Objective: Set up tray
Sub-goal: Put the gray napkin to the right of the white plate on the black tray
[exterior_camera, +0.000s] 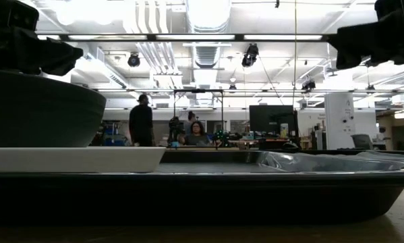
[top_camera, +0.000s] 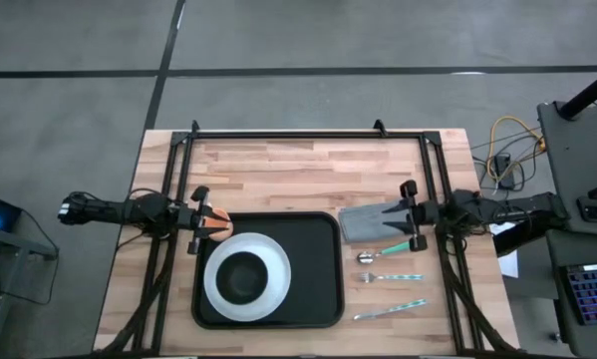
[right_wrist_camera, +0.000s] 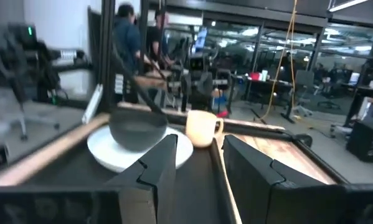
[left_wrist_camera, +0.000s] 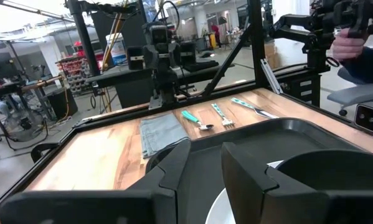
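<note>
Wooden surface (top_camera: 308,165), seen from above. Black tray (top_camera: 318,279) lies near the front edge, slightly left of centre, long sides parallel to that edge. White plate (top_camera: 246,274) sits in the tray's left half; dark bowl (top_camera: 242,276) rests on the plate.

Left hand (top_camera: 204,225) is just off the tray's rear-left corner. Fingers (left_wrist_camera: 174,168) stand apart with a narrow gap. A cream mug (right_wrist_camera: 202,128) sits at that corner, just beside the plate; whether the left hand grips it, cannot tell.

Right hand (top_camera: 410,217) is near the right edge of the surface, above the grey folded napkin (top_camera: 363,223), which lies just beside the tray's rear-right corner. Fingers (right_wrist_camera: 158,163) stand apart, nothing seen between them.

Right of the tray, clear of it: spoon (top_camera: 388,249) with teal handle, then fork (top_camera: 390,277), then knife (top_camera: 390,311), ordered rear to front, handles pointing toward the right edge.

People (exterior_camera: 141,121) visible in the room beyond.
</note>
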You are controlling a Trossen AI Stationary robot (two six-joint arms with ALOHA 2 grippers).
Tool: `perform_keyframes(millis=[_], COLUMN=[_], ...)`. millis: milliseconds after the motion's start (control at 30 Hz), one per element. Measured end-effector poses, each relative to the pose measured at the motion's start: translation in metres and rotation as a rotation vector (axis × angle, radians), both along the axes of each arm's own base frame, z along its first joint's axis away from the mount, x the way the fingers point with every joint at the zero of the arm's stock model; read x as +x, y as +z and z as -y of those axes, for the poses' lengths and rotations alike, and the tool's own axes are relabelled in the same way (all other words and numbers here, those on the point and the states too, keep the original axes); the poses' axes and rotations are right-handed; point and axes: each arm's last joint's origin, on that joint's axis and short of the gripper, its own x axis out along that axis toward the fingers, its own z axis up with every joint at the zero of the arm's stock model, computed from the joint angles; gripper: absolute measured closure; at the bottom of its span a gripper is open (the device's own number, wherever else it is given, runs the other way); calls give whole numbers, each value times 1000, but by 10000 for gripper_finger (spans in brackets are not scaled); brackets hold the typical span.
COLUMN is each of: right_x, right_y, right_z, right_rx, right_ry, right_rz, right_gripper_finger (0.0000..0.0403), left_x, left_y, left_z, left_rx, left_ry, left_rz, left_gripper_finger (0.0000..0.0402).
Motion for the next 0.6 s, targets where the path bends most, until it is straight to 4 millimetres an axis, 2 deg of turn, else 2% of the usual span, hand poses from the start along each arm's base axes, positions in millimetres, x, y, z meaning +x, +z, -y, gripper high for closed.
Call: perform_keyframes(millis=[300, 433, 600], right_x=[-2, -2, 0], right_y=[13, 18, 38], right_z=[0, 0, 2], right_rx=[117, 126, 127], right_ry=[16, 16, -53], right_rz=[129, 101, -19], right_gripper_finger=[280, 280, 280], left_x=[0, 0, 0], left_y=[0, 0, 0], left_z=[0, 0, 0], left_rx=[0, 0, 0], left_ry=[0, 0, -1], left_rz=[-1, -1, -1], left_gripper_finger=[330, 330, 330])
